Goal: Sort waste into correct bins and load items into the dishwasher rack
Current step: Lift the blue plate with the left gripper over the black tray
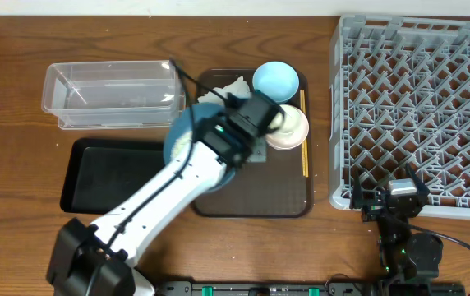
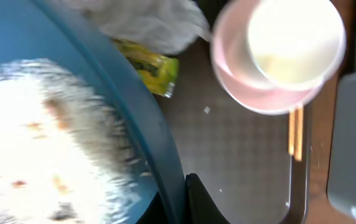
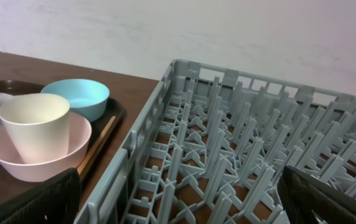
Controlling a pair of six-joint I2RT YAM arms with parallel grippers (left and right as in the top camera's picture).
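left gripper (image 2: 178,204) sits at the rim of the blue bowl (image 2: 137,115); clamped or not, i cannot tell. next, probably: lift level, tip rice (image 2: 41,143) into the clear tub (image 1: 112,92). right gripper (image 3: 178,200) gapes wide, empty.

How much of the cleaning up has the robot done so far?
Nothing looks finished: the rack and clear tub look empty. In hand: the left gripper's jaws seem to pinch the dark-blue bowl, rice inside. Left: tissue, wrapper, light-blue bowl, pink bowl, white cup and chopsticks wait on the brown tray.

A brown wooden table (image 1: 21,49) fronts a wall (image 3: 165,25) — plain, whitish.
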